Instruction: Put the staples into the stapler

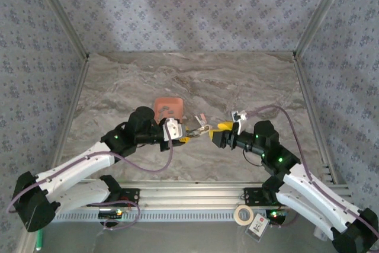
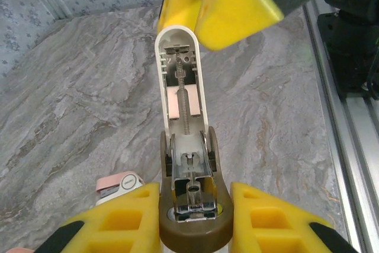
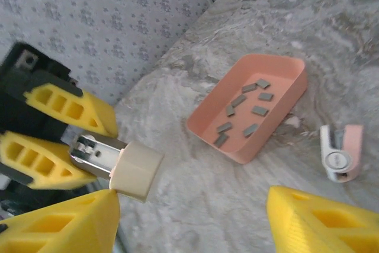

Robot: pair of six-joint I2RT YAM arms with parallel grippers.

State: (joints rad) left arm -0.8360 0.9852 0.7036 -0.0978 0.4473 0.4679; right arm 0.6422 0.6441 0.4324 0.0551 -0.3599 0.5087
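Note:
The stapler [image 2: 182, 87] is swung open, its white lid pointing away and its spring and bare metal channel exposed. My left gripper [image 2: 194, 205] is shut on its brown base [image 2: 194, 232] well above the table. The same left gripper [image 1: 185, 134] faces my right gripper [image 1: 216, 130] with the stapler [image 1: 198, 127] between them. My right gripper [image 3: 192, 217] is open, and the lid's white tip [image 3: 137, 170] rests against its left finger [image 3: 65, 223]. Several dark grey staples [image 3: 238, 101] lie loose in the salmon tray [image 3: 290, 96].
A small pink and white tool [image 3: 340, 152] lies on the marble table right of the tray, also seen beside my left finger [image 2: 118, 185]. A metal rail [image 2: 349, 146] runs along the table's near edge. Patterned walls enclose the table.

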